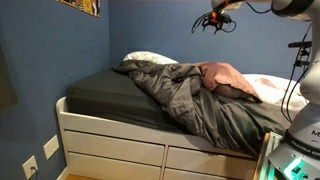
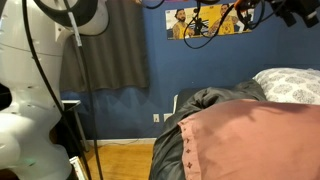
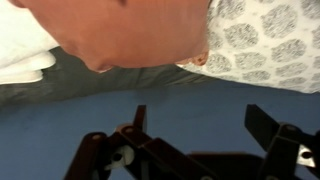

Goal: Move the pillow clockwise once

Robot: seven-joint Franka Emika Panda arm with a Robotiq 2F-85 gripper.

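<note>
The dusty pink pillow (image 1: 228, 78) lies wrinkled on the bed, on top of the rumpled grey comforter (image 1: 190, 95). It fills the lower right of an exterior view (image 2: 250, 140) and the top of the wrist view (image 3: 130, 30). My gripper (image 1: 212, 22) hangs high above the bed, well clear of the pillow, in front of the blue wall. It also shows in an exterior view (image 2: 205, 22). In the wrist view the gripper (image 3: 200, 125) has its two dark fingers spread wide with nothing between them.
A patterned white pillow (image 3: 265, 40) lies beside the pink one, also in an exterior view (image 2: 290, 82). The bed has a dark sheet (image 1: 105, 90) and white drawers (image 1: 110, 150). The robot base (image 2: 30, 100) and cables stand near a grey curtain (image 2: 110, 50).
</note>
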